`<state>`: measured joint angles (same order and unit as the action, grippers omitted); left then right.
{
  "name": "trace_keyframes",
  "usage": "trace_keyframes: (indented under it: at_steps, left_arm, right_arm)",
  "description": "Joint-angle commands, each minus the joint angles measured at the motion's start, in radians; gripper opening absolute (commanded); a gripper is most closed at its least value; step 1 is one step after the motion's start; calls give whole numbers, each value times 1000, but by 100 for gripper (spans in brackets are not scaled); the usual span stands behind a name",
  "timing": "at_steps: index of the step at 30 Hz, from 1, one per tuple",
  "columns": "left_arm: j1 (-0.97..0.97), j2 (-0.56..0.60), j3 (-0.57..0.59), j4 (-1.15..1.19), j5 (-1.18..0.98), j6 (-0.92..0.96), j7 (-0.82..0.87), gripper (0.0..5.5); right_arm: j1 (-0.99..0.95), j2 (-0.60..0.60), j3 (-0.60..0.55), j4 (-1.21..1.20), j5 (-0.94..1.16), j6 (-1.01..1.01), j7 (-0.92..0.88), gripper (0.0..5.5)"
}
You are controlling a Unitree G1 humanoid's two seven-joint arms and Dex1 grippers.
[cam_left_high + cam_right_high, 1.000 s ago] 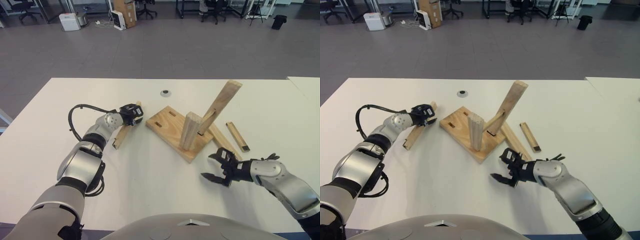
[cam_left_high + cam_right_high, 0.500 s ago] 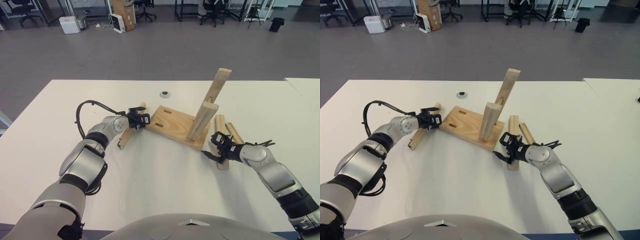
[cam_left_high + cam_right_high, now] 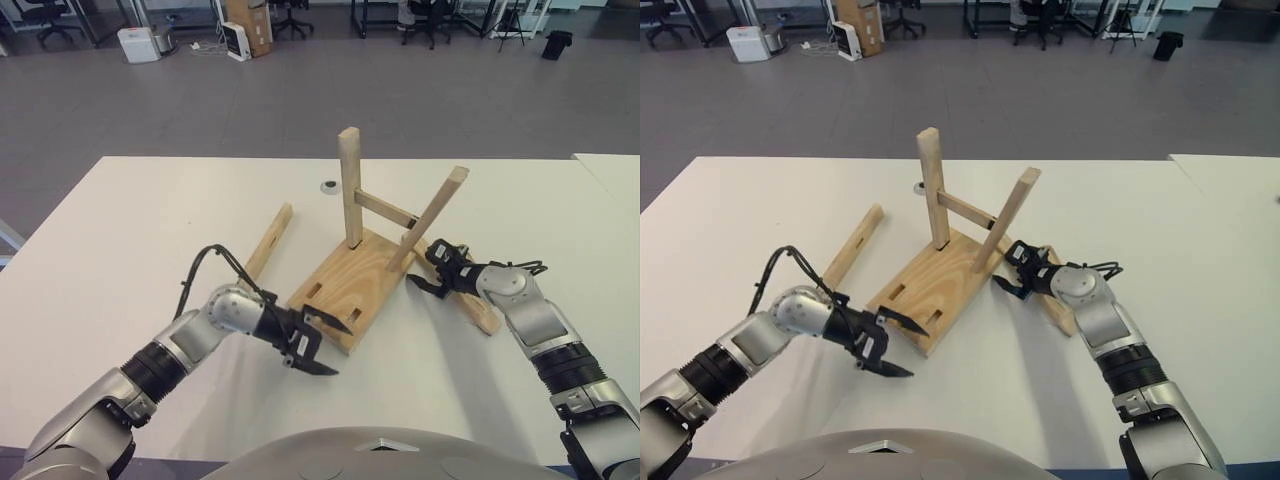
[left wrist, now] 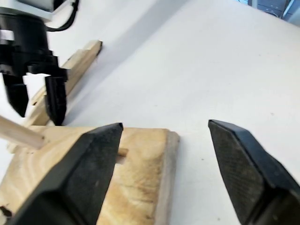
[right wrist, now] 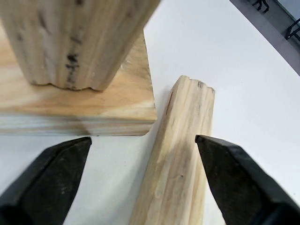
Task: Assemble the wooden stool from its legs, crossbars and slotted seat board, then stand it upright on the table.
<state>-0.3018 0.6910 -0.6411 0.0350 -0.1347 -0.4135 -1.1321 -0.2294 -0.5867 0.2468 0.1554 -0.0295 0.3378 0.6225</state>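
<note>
In the middle, the seat board (image 3: 345, 290) lies on the counter (image 3: 120, 230), two legs (image 3: 349, 185) sticking up. The left gripper (image 3: 343, 351), jaws wide, sits at its lower corner.

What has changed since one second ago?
The slotted wooden seat board, two legs fitted, turned round; its legs stand at the far end. The left gripper went from the loose wooden leg to the board's near corner; the right gripper moved to the foot of the leaning leg. The loose leg stayed.
</note>
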Motion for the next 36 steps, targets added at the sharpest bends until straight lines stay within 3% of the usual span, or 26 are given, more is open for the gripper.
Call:
trace_keyframes:
  at_steps: [1,6,10,13,16,21,24,28,32,36]
  left_arm:
    - [-115,-34,149,42,-75,83,18,335]
    - [-258,-64,212,331,213,43,241,335]
    - [-308,-70,144,555,490,-47,435,335]
    - [-312,-97,85,655,602,-126,491,335]
    - [-283,-129,63,674,615,-182,487,335]
    - [-221,-114,61,584,517,-298,376,335]
    - [-165,-86,63,484,441,-303,289,335]
    - [-142,-86,107,447,433,-250,304,335]
    - [-128,-78,132,456,436,-230,318,335]
    - [-120,-72,162,465,437,-210,339,335]
  right_arm:
    - [25,-44,-37,-55,-3,10,26,413]
    - [162,-102,-54,-316,29,49,100,413]
    - [281,-122,2,-499,18,99,133,413]
    - [319,-94,55,-534,-4,136,113,413]
    - [304,-57,76,-494,-23,156,80,413]
    - [183,57,74,-201,-42,55,5,413]
    - [142,80,61,-128,-35,17,-5,413]
    - [156,67,49,-137,-27,6,2,413]
    - [167,28,-28,-190,21,37,21,413]
    - [168,5,-188,-269,136,125,39,413]
